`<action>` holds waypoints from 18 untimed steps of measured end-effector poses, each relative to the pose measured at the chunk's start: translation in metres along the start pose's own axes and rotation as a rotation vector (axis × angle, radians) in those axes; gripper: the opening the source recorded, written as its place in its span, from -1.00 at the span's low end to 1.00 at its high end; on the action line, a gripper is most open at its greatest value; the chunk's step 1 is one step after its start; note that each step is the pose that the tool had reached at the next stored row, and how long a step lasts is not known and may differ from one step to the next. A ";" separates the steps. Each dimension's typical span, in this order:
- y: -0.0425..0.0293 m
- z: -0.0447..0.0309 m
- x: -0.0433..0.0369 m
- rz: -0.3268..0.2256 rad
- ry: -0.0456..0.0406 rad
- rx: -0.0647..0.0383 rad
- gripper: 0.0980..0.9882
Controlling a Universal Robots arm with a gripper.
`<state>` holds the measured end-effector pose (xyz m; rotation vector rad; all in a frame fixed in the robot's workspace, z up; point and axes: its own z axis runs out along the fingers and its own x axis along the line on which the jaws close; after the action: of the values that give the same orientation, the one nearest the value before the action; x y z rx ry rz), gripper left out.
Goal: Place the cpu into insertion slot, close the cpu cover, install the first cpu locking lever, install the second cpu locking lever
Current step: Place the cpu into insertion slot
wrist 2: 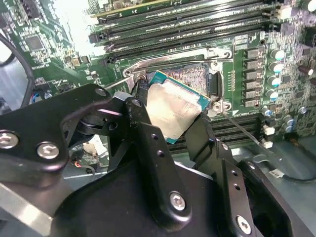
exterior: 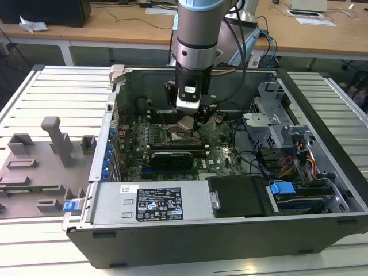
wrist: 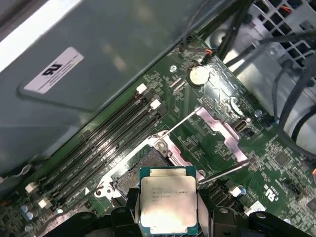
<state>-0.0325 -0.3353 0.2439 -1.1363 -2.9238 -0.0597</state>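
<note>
Cpu, the small flat square chip with a pale silver-grey metal top (wrist: 168, 197), is sitting in your grasp. The black two-fingered gripper (wrist: 169, 213) is pinching it by two opposite edges, one finger (wrist 2: 139, 116) on each side, as both wrist views are showing. In the second wrist view the cpu (wrist 2: 173, 111) is hanging tilted, with one green-edged corner reaching over the insertion slot (wrist 2: 193, 75), the square dark socket with a metal rim and a fine contact grid. It is not lying flat in that socket. Whether the corner is touching the rim, you cannot tell.

In the first wrist view the insertion slot (wrist: 145, 163) is lying open, and the cpu cover (wrist: 222, 131), a thin silver-grey metal frame plate, is standing swung away from it. Two thin silver wire locking levers (wrist: 180, 122) are sticking out loose beside the socket.

In the exterior view you are reaching down at the upper centre of the frame into the open grey computer case (exterior: 230, 236). The gripper (exterior: 187, 118) is hovering just above the green motherboard (exterior: 218, 152). The case is lying on a pale ribbed metal table (exterior: 57, 92).
</note>
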 end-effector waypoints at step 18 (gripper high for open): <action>0.0000 0.0015 0.0000 0.270 -0.0093 -0.005 0.00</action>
<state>-0.0325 -0.3353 0.2424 -1.5220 -2.7489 -0.0601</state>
